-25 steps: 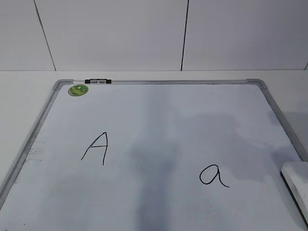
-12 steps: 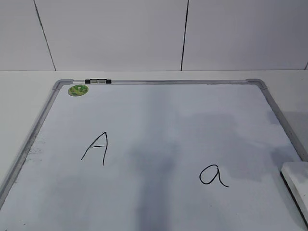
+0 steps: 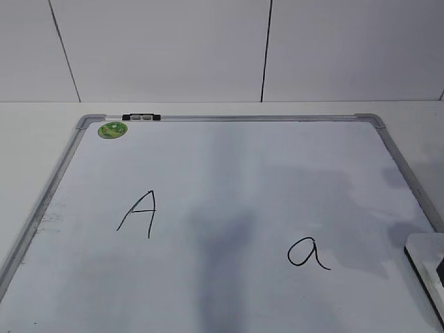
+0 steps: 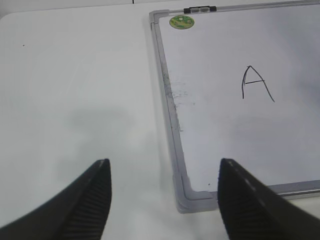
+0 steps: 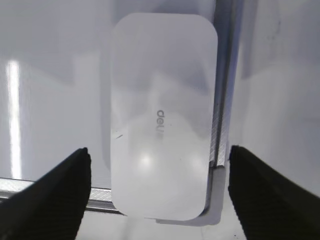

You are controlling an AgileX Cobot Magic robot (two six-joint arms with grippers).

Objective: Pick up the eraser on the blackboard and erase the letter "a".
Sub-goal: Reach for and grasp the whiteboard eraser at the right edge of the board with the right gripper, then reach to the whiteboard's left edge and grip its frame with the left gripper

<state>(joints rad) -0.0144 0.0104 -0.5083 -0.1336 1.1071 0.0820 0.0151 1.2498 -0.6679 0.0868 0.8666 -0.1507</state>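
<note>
The white eraser (image 3: 423,251) lies at the near right corner of the blackboard (image 3: 229,166), at the right edge of the exterior view. In the right wrist view the eraser (image 5: 162,100) lies flat with grey print on top, against the board's grey frame (image 5: 223,90). My right gripper (image 5: 158,151) is open, one jaw on each side of the eraser, not touching it. The letter "a" (image 3: 307,253) is to the left of the eraser. My left gripper (image 4: 163,162) is open and empty over the table, by the board's near left corner (image 4: 187,196).
A capital "A" (image 3: 139,213) is on the board's left half and also shows in the left wrist view (image 4: 256,82). A round green magnet (image 3: 112,129) sits at the far left corner, next to a black clip (image 3: 141,117) on the frame. A white table surrounds the board.
A dark jaw tip has come into the right edge of the exterior view over the eraser, and the shadow on the board's right side has shifted. The eraser and letters have not moved.
</note>
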